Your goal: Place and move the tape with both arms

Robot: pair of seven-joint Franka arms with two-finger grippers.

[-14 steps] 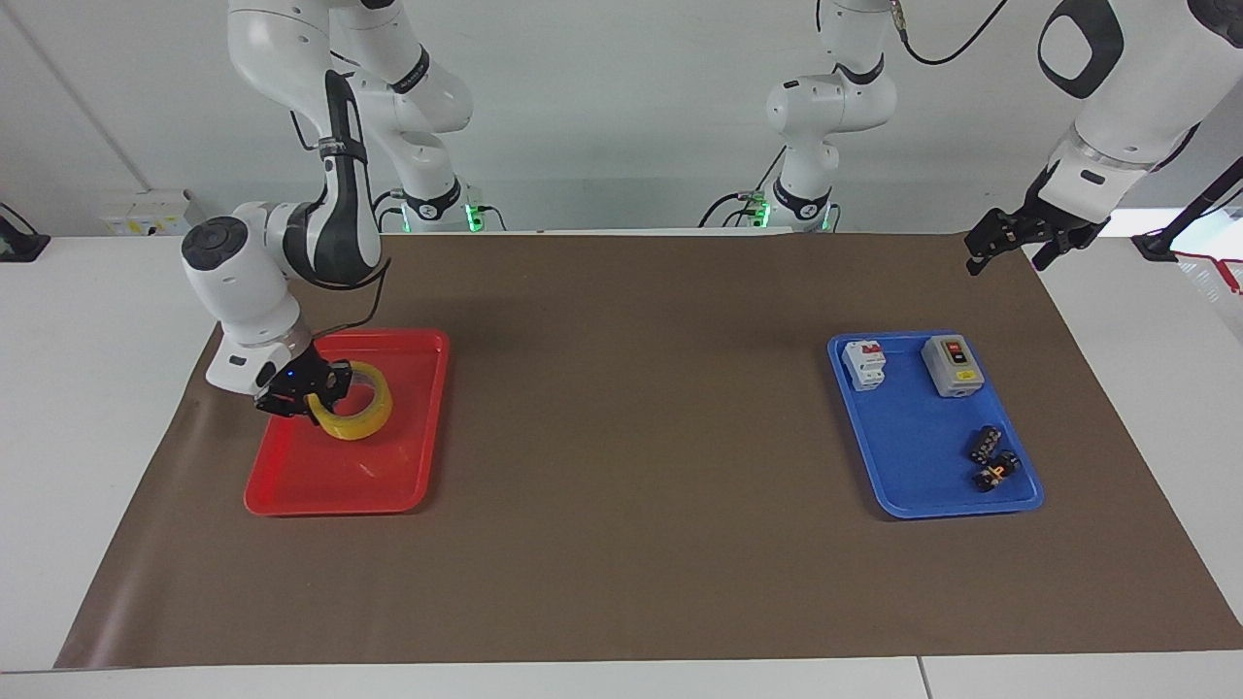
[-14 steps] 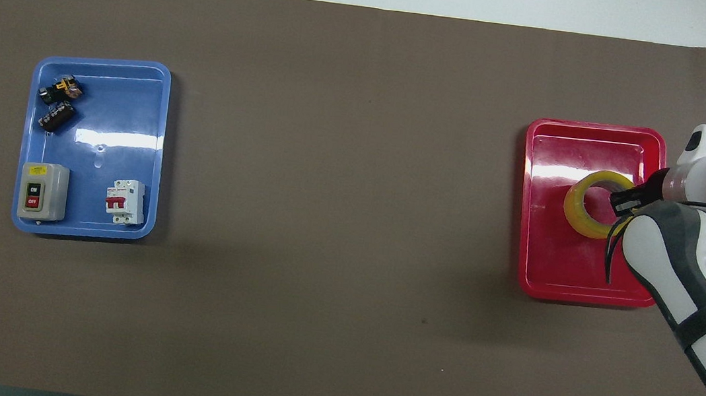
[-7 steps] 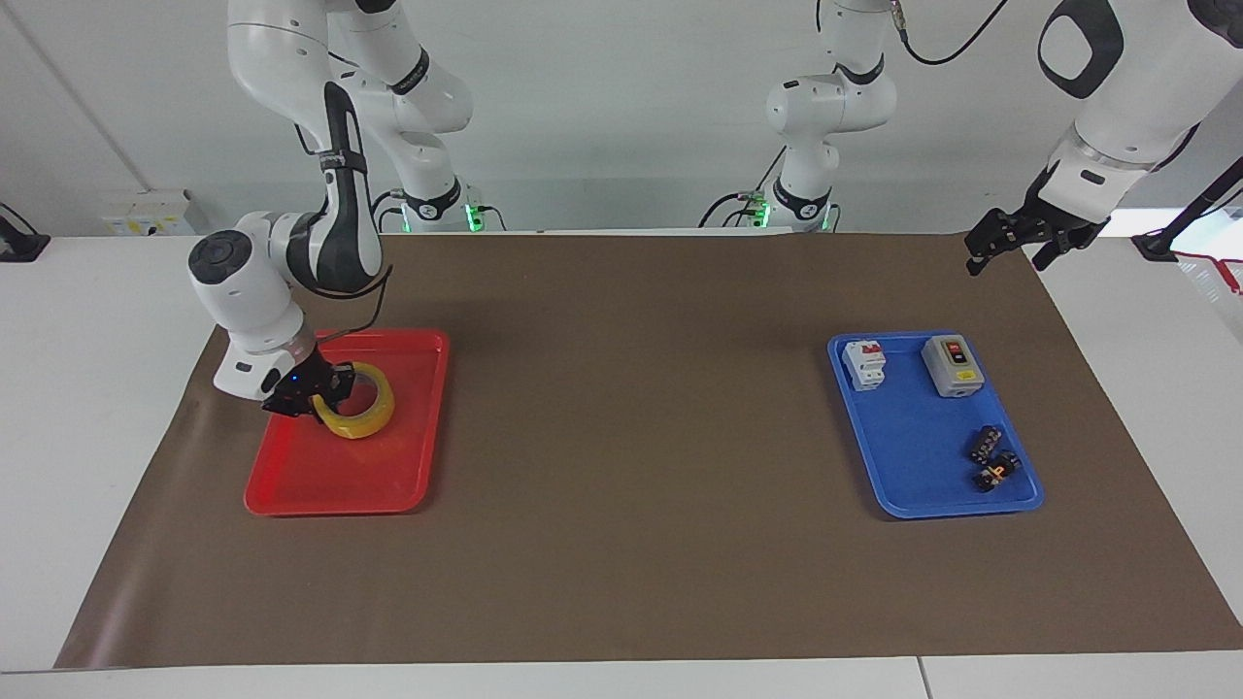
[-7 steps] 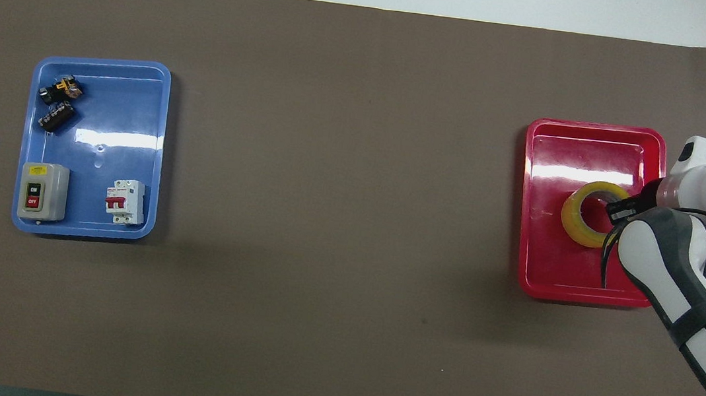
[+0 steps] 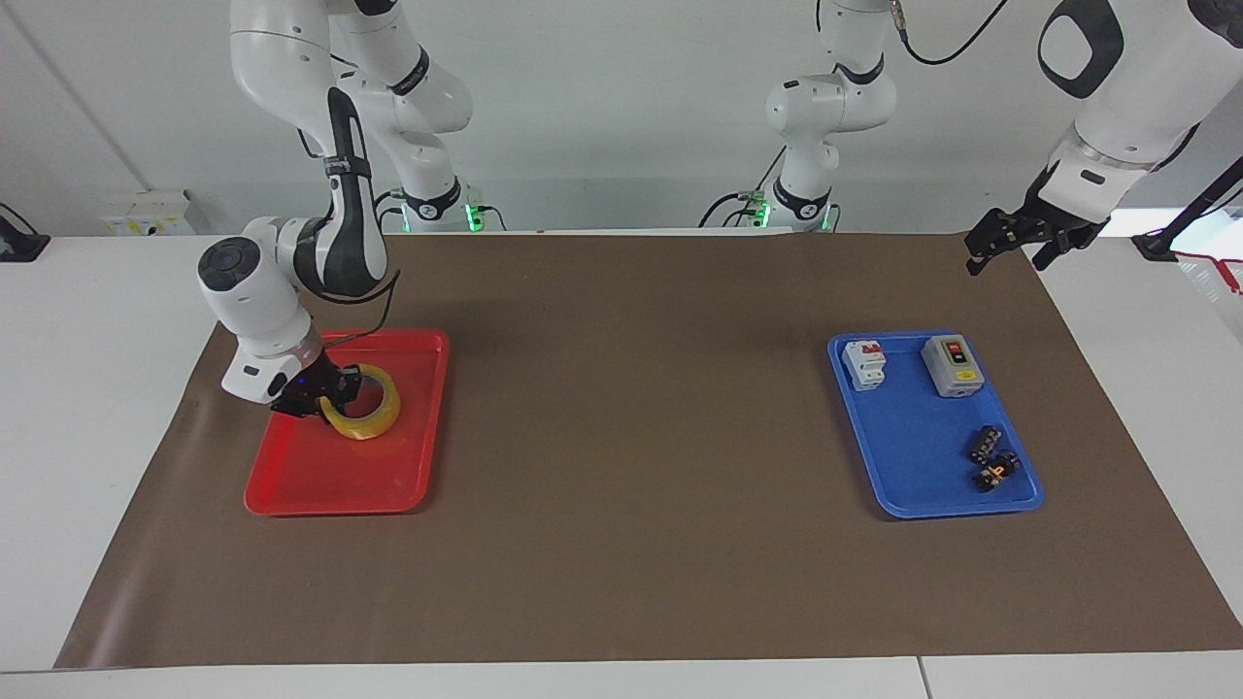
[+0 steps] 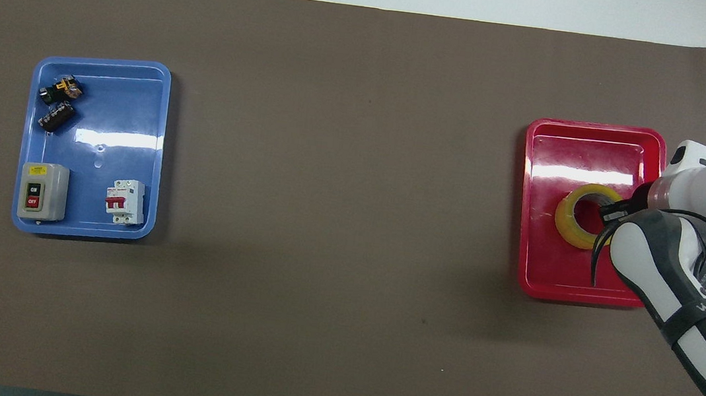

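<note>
In the facing view, the right tool (image 5: 325,394) is closed on the rim of the tape (image 5: 366,415), which hangs tilted just above the red tray (image 5: 335,485) near the right arm's end of the table. The left tool (image 5: 1010,238) waits with fingers wide over the table's corner.

In the overhead view, the tape (image 6: 573,223) is over the red tray (image 6: 592,142). The blue tray (image 6: 137,107) holds switch boxes. I judge the carrying is done and only the release is left.

Right arm (image 6: 683,275) hides part of the tape (image 6: 573,223).
</note>
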